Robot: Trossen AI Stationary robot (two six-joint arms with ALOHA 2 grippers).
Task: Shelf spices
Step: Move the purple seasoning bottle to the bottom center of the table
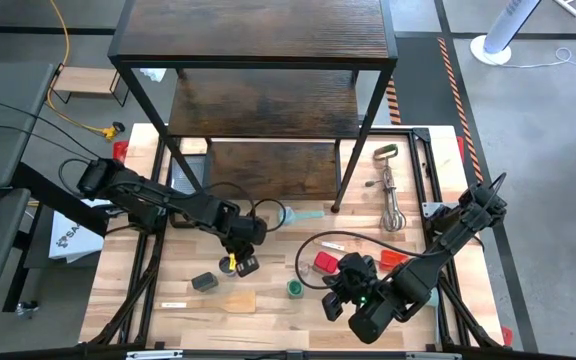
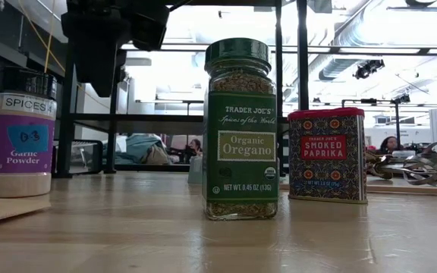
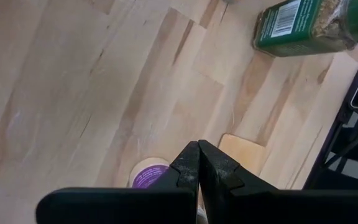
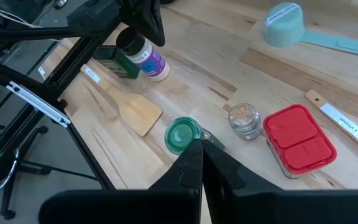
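Going L to R across the table: the left gripper [image 1: 236,252] hangs w/ its 2 fingers pressed together on nothing, just beside the garlic powder jar [image 2: 20,130], which stands upright on the bare wood; the left wrist view looks down past the closed tips onto its purple label, so the jar lies just to one side, its long axis vertical. A dark jar [image 1: 205,282] lies on its side just L of that, near a flat wooden spatula [image 4: 131,112]. Next comes the green-lidded oregano jar [image 2: 240,129], upright, about mid-table, then a tiny pale jar [image 4: 244,120] just beside it, then the red paprika tin [image 2: 327,154], also upright. The right gripper [image 4: 196,149] is likewise closed and empty, poised well above the table, off to the R of the oregano jar. The shelf [image 1: 258,35] stands at the far edge of the table, well apart from all 5 spices, none of which is on it yet. Key relation, I judge: each arm already sits off to one side of its nearest jar, L arm for the garlic powder, R arm for the oregano, and both jars want a top-down approach. Either pincer must 1st spread its fingers before dropping, since closed tips would only knock the lid.
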